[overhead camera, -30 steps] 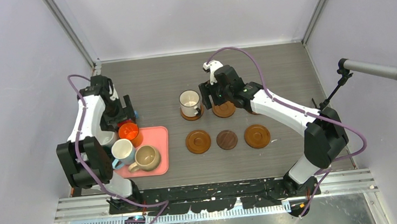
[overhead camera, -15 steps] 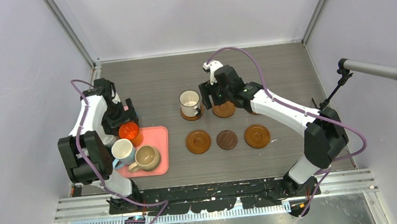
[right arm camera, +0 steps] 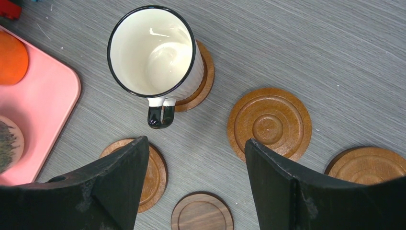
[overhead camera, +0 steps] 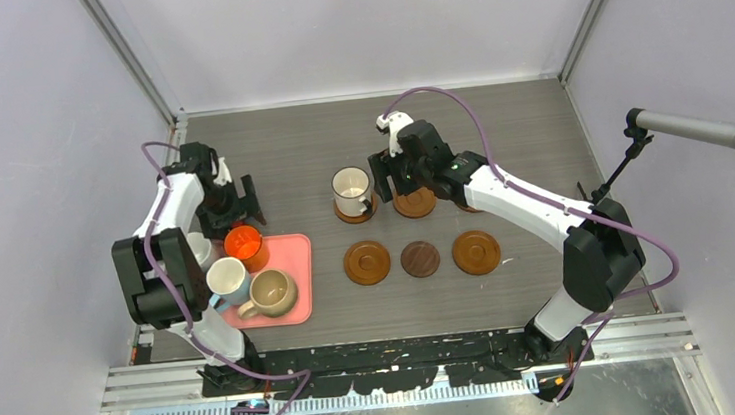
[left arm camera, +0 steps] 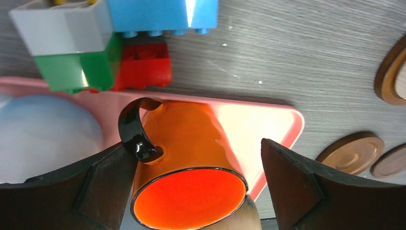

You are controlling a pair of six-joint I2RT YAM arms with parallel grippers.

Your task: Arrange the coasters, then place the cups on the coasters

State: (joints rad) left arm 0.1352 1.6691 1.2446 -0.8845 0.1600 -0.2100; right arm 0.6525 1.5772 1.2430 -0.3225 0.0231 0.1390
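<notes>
White mug in full view on its coaster, orange mug cropped at left edge, coaster partly behind right fingers.

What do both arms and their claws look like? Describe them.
The left arm and right arm share white links, bulky black joints and a looping purple cable each. The left claw and right claw have two wedge-shaped matte black fingers.

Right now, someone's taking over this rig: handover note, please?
Left gripper: open, straddling the orange mug on the pink tray, not closed on it.
Right gripper: open, empty, above the coasters.
Done: six coasters set in two rows of three; white mug on the far-left one.
Left: orange mug, light blue mug, tan mug wait on the tray; other mugs not clearly in view.
</notes>
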